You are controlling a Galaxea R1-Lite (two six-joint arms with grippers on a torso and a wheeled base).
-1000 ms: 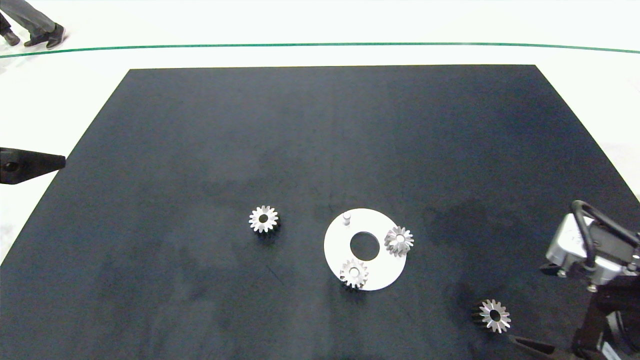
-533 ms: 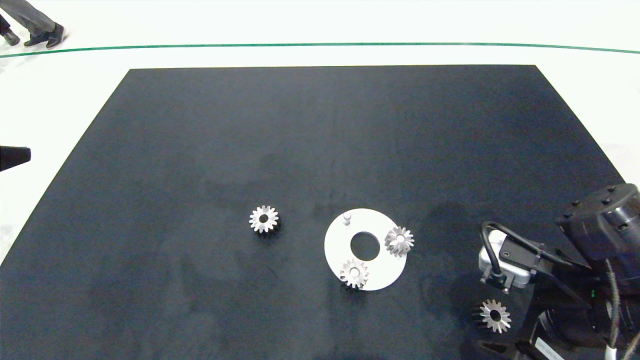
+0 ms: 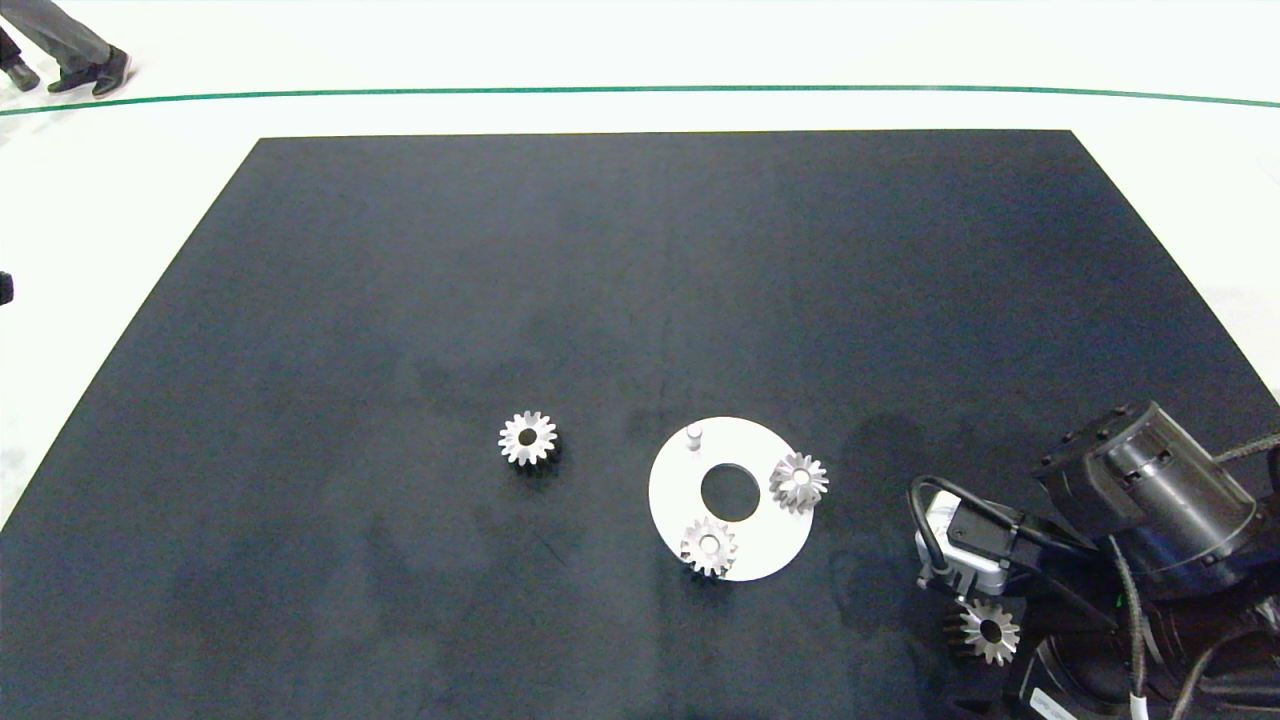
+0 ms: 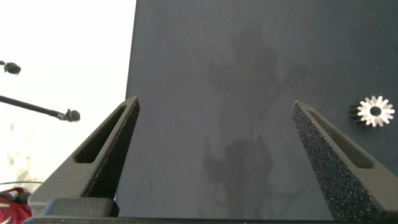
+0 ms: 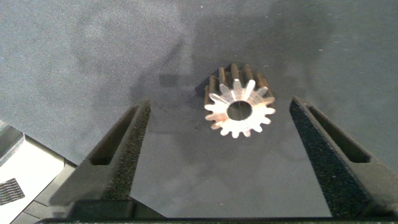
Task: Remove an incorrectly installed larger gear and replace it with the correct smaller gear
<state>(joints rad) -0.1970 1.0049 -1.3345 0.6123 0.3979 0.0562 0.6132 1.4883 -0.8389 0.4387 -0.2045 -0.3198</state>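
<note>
The smaller gear (image 3: 990, 630), star-faced with dark sides and a wide hole, lies on the black mat near its front right corner. My right gripper (image 5: 219, 104) hangs open over it, and the gear (image 5: 256, 106) sits between the two fingers, touching neither. The larger gear (image 3: 527, 438), with chunky teeth, rests on the mat left of the white round plate (image 3: 765, 545). It also shows in the left wrist view as the larger gear (image 4: 375, 111). My left gripper (image 4: 215, 102) is open and empty above the mat's left side.
The plate carries two silver gears (image 3: 708, 546) (image 3: 798, 482) and one bare peg (image 3: 693, 435). My right arm (image 3: 1140, 500) covers the mat's front right corner. A person's shoes (image 3: 90, 75) show beyond the table at the far left.
My right arm has swung in from the right edge and come down over the smaller gear. My left arm has drawn back out past the left edge. No gear has moved.
</note>
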